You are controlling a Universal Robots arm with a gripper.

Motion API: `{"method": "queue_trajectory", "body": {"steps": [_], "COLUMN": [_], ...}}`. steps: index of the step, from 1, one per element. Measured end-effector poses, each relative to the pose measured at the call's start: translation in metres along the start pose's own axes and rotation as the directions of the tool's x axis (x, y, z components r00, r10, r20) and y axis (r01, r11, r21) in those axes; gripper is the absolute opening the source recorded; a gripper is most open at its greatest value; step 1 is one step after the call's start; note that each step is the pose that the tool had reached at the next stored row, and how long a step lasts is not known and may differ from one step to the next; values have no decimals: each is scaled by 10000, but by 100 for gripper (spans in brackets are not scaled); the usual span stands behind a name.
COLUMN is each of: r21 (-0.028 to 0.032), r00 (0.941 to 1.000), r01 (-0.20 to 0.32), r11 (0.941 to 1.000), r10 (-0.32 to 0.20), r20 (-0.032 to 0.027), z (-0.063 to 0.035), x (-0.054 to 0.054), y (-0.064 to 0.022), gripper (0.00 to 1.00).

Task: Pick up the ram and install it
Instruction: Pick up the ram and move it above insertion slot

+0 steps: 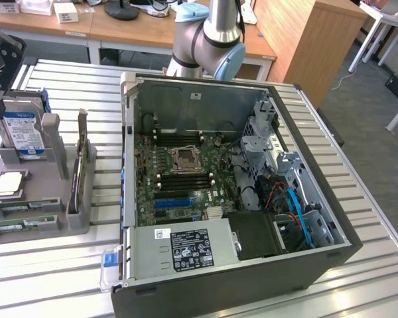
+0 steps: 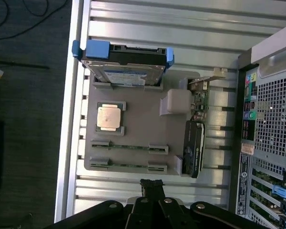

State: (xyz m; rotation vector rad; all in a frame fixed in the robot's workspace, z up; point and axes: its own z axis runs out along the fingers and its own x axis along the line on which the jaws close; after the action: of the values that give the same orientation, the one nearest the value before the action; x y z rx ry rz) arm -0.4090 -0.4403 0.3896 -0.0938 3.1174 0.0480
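Looking down from the wrist, a grey parts tray sat on a slatted metal table. The gripper hung above the table just off the tray's edge, on the side nearest the memory. Its jaws were closed together with nothing between them.

The ram, a thin green stick, stood on its long edge in a holder on the tray. A second stick lay parallel to it, closer to the gripper. On the same tray, further from the gripper, rested a square silver CPU. Beyond that stood a hard drive with a blue and white label.

In the exterior view, an open computer case lay on its side next to the tray, its motherboard exposed. The long dark memory slots beside the processor socket looked empty.

Judged from this, the task had barely begun. No stick had been lifted or gripped, and both pickup and installation remained to be done.
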Motion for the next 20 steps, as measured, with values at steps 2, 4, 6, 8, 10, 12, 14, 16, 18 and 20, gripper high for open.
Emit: {"method": "queue_trajectory", "body": {"steps": [2,4,6,8,10,12,14,16,18,20], "r21": [8,15,18,18,18,18,17,15,12,10], "r00": [9999,9994,9986,9974,9956,9933,9905,9875,9840,9803], "r01": [153,334,521,721,939,1156,1375,1578,1782,1972], "r11": [9999,9994,9986,9974,9956,9933,9905,9875,9840,9804], "r10": [-153,-334,-521,-721,-939,-1156,-1375,-1578,-1782,-1972], "r20": [-5,-12,-18,-23,-31,-38,-45,-50,-57,-62], "z": [0,0,0,1,0,0,0,1,0,0], "x": [0,0,0,0,0,1,0,0,1,0], "y": [0,0,0,0,1,1,1,0,1,0], "gripper": [11,11,11,11,11,11,11,11,11,11]}}
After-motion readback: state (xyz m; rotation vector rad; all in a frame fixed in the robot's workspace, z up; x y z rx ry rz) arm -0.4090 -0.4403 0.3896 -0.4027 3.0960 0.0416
